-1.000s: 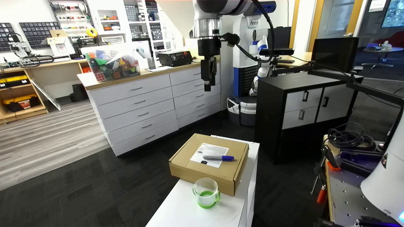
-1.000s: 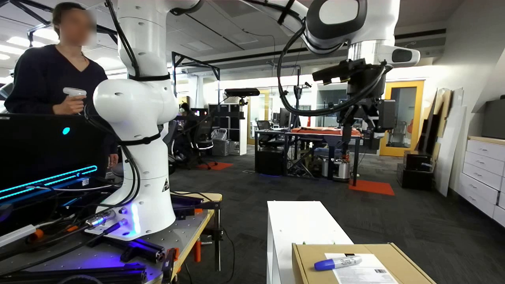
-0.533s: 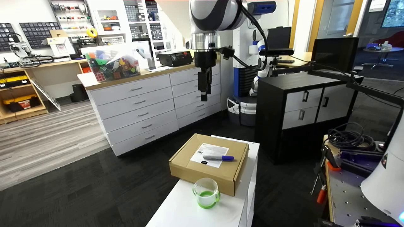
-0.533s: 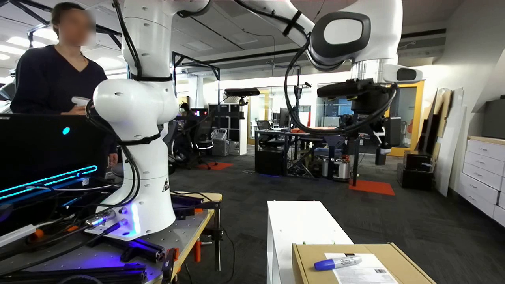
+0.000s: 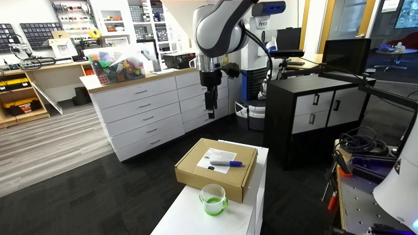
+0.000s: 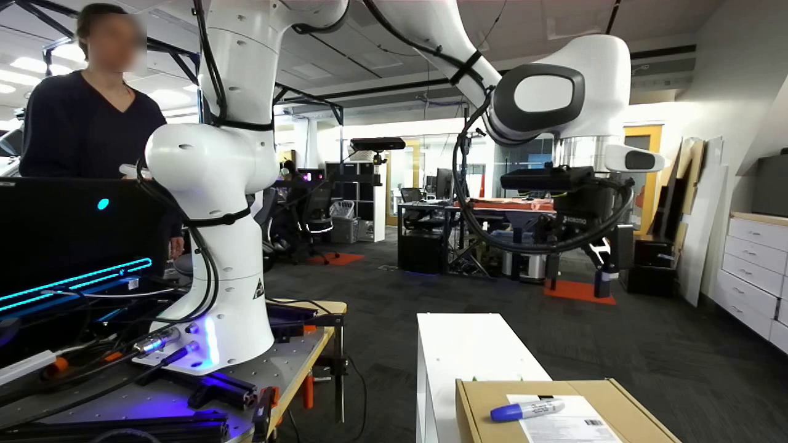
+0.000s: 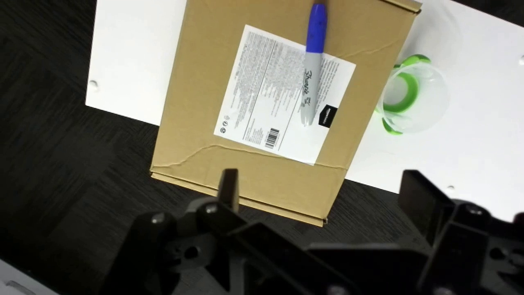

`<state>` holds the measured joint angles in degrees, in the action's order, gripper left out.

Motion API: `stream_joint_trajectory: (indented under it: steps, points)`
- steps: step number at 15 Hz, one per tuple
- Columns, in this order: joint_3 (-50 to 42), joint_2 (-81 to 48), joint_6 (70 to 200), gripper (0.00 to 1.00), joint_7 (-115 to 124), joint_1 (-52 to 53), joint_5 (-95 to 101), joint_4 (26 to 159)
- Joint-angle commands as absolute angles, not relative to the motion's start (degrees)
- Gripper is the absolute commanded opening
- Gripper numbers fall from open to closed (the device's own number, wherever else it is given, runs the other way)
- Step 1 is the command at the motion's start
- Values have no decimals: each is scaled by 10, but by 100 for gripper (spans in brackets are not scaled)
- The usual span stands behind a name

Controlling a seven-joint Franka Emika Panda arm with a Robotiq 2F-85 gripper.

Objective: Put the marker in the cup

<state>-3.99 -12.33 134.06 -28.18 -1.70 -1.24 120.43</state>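
One white bench [image 5: 189,218] runs through the lower middle of an exterior view, and one tan cardboard box [image 7: 278,180] lies on it, filling the upper middle of the wrist view. A single hand [image 7: 321,188] comes in along the bottom of that frame, its two black fingers spread wide, well apart from the box. One white printed label [image 7: 262,82] lies on the box's top face. One translucent cup [image 7: 425,98] with green at base and handle stands upright on the bench, upper right of the wrist view, just beside the box (whether they touch, I cannot tell). The lone marker [image 7: 313,65] is smallest: grey barrel, black Sharpie lettering, blue cap, lying on the box with its barrel across the label. Its long axis runs nearly vertical in the wrist view, cap near the top edge and leaning slightly right; in an exterior view the marker [image 5: 226,163] lies almost level, cap to the right.
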Motion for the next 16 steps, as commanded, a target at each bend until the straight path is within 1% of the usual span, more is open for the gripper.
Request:
stream_joint_trajectory:
  steps: [1,12,16]
  points:
    - [-30,-147,1370,100,-277,-32,19,1202]
    - [-16,-201,1413,100,-275,-51,14,1205]
    - [-11,-204,1395,100,-274,-52,18,1202]
